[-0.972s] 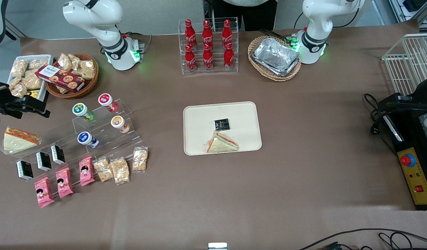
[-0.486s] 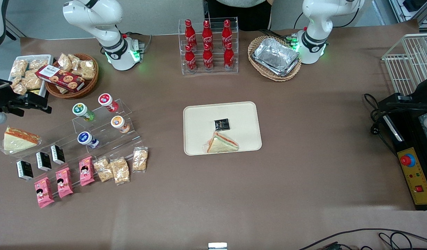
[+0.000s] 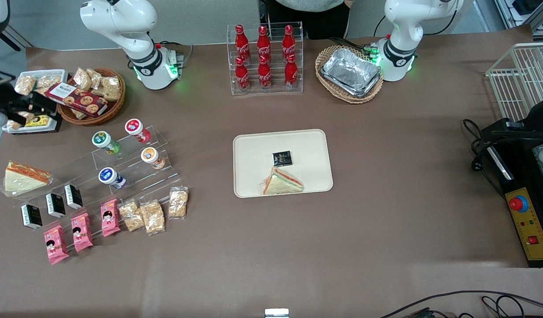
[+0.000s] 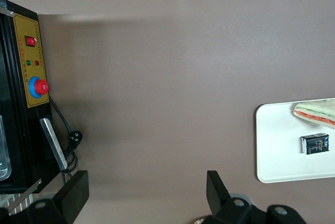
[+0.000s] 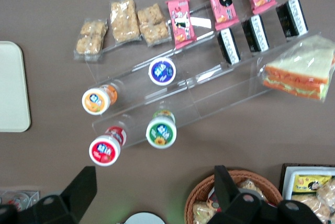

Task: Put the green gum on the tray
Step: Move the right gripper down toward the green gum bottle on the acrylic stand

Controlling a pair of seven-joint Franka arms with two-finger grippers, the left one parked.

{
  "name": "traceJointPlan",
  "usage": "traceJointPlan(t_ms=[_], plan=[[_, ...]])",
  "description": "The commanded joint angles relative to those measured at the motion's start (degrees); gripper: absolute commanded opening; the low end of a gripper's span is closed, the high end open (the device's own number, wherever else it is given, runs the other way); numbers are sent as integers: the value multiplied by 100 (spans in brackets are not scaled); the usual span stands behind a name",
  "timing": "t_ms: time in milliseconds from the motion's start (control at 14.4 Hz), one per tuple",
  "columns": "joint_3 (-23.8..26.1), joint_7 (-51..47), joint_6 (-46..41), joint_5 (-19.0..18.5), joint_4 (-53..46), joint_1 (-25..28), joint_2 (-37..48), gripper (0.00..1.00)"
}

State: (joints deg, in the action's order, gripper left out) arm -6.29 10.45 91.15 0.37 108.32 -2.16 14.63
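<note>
The green gum (image 3: 104, 141) (image 5: 161, 131) is a green-rimmed canister lying tilted on the upper step of a clear acrylic stand (image 3: 134, 165), beside a red-lidded canister (image 3: 136, 129). My gripper (image 3: 19, 106) (image 5: 154, 185) hovers high over the white snack dish at the working arm's end of the table, farther from the front camera than the gum. Its fingers (image 5: 84, 187) stand wide open with nothing between them. The cream tray (image 3: 253, 150) (image 5: 10, 88) lies mid-table and carries a wrapped sandwich (image 3: 282, 182) and a small black packet (image 3: 282, 157).
Orange-lidded (image 3: 151, 157) and blue-lidded (image 3: 108, 176) canisters sit on the stand's lower steps. A wicker basket (image 3: 92, 95) of cookies and a white dish (image 3: 37, 121) of snack bags lie near my gripper. A cola rack (image 3: 264, 57) and a foil-tray basket (image 3: 348, 73) stand near the arm bases.
My gripper has moved away from the front camera, from above the table near the loose sandwich to above the white snack dish. The objects have not moved.
</note>
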Motion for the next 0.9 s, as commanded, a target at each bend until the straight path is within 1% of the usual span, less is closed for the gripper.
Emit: traceJointPlan(t_ms=[0,556,833], plan=[[40,72,263,-108,734,-126,611,100],[40,72,394,-108,866,-153,594,100],[40,63,921,-108,1357,-144,576,100]])
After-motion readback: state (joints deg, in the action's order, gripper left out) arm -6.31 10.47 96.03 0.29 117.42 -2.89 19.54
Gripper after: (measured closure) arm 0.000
